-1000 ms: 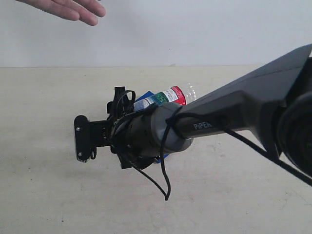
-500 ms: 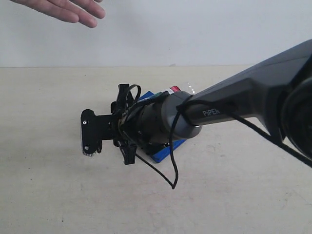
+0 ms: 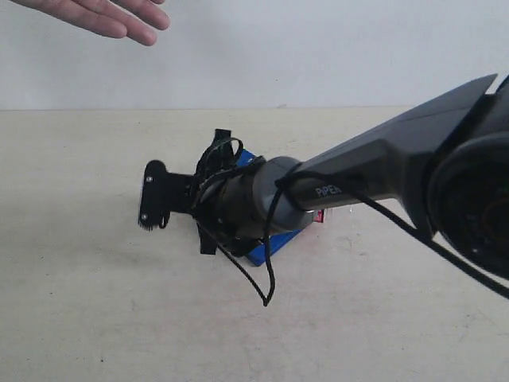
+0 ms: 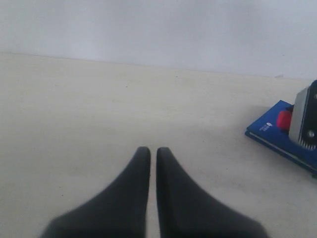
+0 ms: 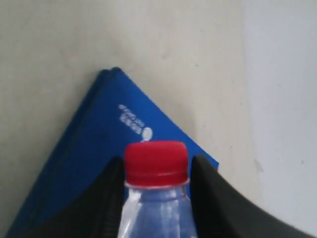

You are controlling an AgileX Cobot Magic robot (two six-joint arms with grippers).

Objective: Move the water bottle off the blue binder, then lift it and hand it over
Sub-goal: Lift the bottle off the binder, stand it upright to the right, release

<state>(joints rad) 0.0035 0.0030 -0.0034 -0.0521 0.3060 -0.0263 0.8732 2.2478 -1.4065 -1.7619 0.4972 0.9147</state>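
In the right wrist view my right gripper (image 5: 156, 167) is shut on the water bottle (image 5: 154, 208), its black fingers (image 5: 213, 198) pressing either side just below the red cap (image 5: 156, 161). The blue binder (image 5: 84, 148) with its white logo lies directly behind the bottle; whether they touch I cannot tell. In the exterior view my right arm's wrist (image 3: 238, 203) hides the bottle, and only a corner of the binder (image 3: 274, 245) and a red sliver (image 3: 319, 215) show. My left gripper (image 4: 149, 151) is shut and empty over bare table, with the binder (image 4: 272, 133) off to one side.
A person's open hand (image 3: 95, 17) hovers at the top left of the exterior view, well above the table. The beige table (image 3: 95, 302) meets a white wall behind. Loose black cables (image 3: 262, 278) hang from the right wrist.
The right wrist has shifted right and farther back and has rolled. The bottle, which showed above the wrist a second ago, is now hidden behind it. The hand has barely moved.
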